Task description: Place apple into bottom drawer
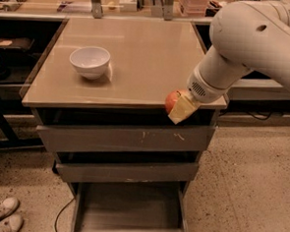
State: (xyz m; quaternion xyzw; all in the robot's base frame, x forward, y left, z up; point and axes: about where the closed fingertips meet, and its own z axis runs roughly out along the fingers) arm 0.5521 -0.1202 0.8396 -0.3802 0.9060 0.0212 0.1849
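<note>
Fingers (183,110) of the gripper (177,105) pinch the apple (172,98): one tan pad shows on its right-front side, the other is hidden behind the fruit. Position: gripper at the front-right edge of the tabletop (139,53), w/ the apple hanging just over the lip, above the closed top drawer front (124,136). Target: the bottom drawer (129,213), pulled out, lower and to the left, well apart from the apple.

Risks (est.): grip looks off-centre, so the apple may roll out during descent. A release from this height would prob. bounce it over the low side walls. The apple or arm (258,41) could clip the middle drawer front (127,171) if lowered before moving fwd.

Orientation: apple approx. round, no clear long axis. Stem dimple not visible, so stem direction can't be told.

Also shown: white bowl (90,61), rear-left, well apart.
</note>
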